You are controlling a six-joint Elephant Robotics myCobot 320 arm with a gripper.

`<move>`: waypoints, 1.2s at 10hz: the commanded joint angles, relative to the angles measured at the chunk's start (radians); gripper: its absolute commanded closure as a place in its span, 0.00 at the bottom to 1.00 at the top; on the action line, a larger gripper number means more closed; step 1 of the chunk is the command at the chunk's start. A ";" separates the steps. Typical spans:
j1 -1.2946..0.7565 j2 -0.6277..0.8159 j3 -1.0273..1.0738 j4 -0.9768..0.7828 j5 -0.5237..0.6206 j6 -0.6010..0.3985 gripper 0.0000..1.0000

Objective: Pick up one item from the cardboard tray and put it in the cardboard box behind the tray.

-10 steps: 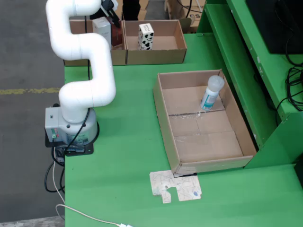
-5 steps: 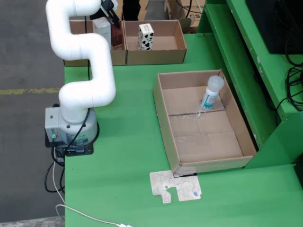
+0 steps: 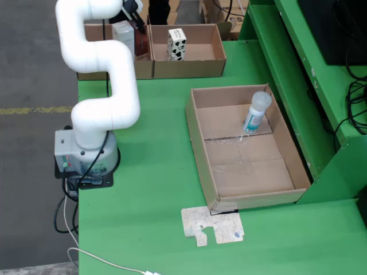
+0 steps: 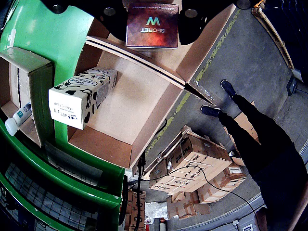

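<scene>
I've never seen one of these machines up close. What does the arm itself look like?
The arm is glossy white, built of thick rounded tube sections joined at bulging elbows. It rises from a grey base with small coloured lights or ports, on a black plate. Black and white cables trail from the base. The tool at the top is black.

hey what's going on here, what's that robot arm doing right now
A white robot arm has reached to the back of the green table, and its claw holds a reddish-brown carton over the left of two cardboard boxes in the fixed view. The box beside it holds an upright cow-print carton. The large cardboard tray nearer the front holds only a white bottle leaning in its far corner.
</scene>
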 commanded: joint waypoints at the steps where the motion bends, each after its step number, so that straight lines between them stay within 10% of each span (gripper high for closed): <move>1: 0.004 0.030 0.028 0.015 -0.013 0.002 1.00; 10: 0.004 0.030 0.028 0.015 -0.013 0.002 1.00; 12: 0.004 0.030 0.028 0.015 -0.013 0.002 0.80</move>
